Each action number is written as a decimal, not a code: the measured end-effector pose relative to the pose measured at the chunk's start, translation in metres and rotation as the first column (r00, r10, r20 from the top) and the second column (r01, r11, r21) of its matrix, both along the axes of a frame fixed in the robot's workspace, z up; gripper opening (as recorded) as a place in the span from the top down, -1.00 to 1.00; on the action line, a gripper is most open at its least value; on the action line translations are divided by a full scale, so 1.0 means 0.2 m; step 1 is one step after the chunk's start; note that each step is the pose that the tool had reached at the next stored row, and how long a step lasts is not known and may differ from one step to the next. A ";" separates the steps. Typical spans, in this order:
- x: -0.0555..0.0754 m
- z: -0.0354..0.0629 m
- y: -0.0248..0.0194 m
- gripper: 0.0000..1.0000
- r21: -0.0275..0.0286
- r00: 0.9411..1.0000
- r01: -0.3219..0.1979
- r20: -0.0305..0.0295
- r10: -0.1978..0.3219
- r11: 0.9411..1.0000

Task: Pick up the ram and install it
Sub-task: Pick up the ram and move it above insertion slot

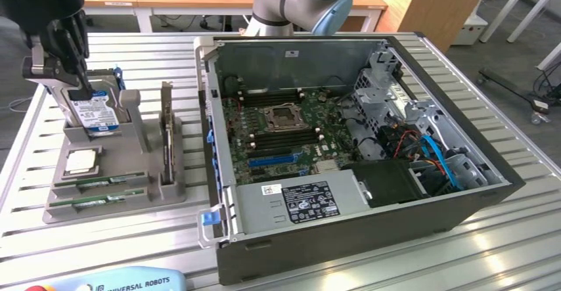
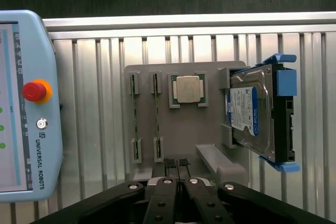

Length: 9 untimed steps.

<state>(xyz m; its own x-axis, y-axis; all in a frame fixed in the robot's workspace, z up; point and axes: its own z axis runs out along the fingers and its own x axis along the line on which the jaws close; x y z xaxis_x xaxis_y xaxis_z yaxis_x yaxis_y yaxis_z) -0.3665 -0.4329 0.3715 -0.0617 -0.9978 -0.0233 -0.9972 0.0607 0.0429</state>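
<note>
Exterior view, reading left to right: a black robot gripper (image 1: 79, 89), fingers pressed together on nothing, hangs over a silver hard drive (image 1: 92, 112) with a blue-white label standing at the far end of a grey plastic holder (image 1: 162, 192). Toward the holder's near end lie a square silver processor (image 1: 81, 161) and then two thin green ram sticks (image 1: 98, 184), slotted on edge, long axes running across the picture, apart from the gripper. A dark expansion card (image 1: 167, 130) stands beside. Rightmost, an open dark computer case (image 1: 290, 61) shows its green motherboard (image 1: 280, 127).
</note>
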 end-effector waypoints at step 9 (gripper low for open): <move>0.00 -0.005 0.000 0.80 0.000 1.000 -0.007 0.000 0.007 1.000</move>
